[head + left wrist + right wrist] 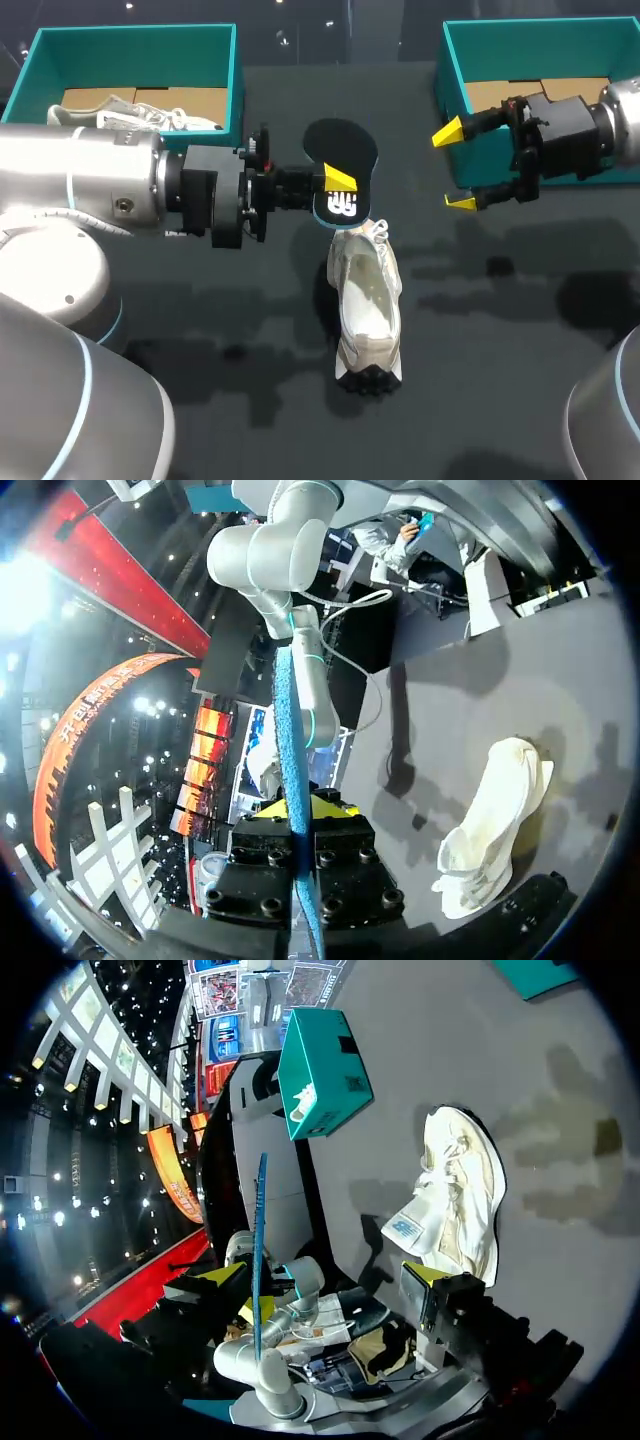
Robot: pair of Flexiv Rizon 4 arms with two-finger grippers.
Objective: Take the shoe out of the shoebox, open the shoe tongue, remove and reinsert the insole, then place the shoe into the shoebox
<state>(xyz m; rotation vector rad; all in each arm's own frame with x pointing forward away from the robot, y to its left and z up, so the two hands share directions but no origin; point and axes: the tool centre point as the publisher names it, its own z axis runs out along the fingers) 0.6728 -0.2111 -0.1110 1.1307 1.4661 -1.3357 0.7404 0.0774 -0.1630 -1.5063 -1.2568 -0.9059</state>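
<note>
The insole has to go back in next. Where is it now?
In the head view the insole is near the middle, clamped in the left gripper, just beyond the far end of the shoe.

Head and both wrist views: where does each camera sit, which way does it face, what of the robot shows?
Head: fixed above and behind, looking down on the table; both arms show, left hand shut on the insole, right hand open.
Left wrist: on the left wrist, looking along its fingers; insole edge-on between them, shoe beside.
Right wrist: on the right wrist, facing the held insole; its open fingers show, shoe ahead.
Shared: all three see the shoe and insole.
</note>
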